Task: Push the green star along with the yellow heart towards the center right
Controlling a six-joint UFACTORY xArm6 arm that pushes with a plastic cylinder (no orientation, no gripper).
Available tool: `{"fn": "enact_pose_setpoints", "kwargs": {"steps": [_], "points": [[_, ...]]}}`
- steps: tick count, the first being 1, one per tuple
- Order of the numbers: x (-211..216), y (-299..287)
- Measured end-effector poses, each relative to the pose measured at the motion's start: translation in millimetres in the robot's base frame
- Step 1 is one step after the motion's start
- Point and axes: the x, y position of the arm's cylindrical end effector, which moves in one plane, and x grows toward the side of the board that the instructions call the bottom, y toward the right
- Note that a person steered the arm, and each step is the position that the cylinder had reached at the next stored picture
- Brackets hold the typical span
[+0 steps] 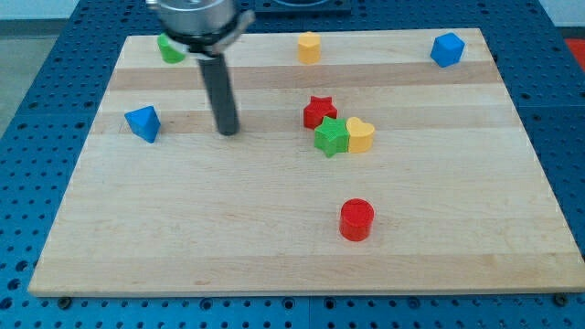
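The green star (331,136) lies a little right of the board's middle. The yellow heart (361,134) touches its right side. A red star (319,111) touches the green star at its upper left. My tip (228,131) rests on the board well to the left of the green star, at about the same height in the view, and touches no block.
A blue triangular block (143,122) lies left of my tip. A green block (169,48) sits at the top left, partly hidden by the arm. A yellow block (309,47) is at the top middle, a blue block (447,49) at the top right, a red cylinder (356,220) lower right.
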Motion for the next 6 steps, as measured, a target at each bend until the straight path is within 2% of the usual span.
{"fn": "enact_pose_setpoints", "kwargs": {"steps": [4, 6], "points": [[35, 155], [69, 198]]}}
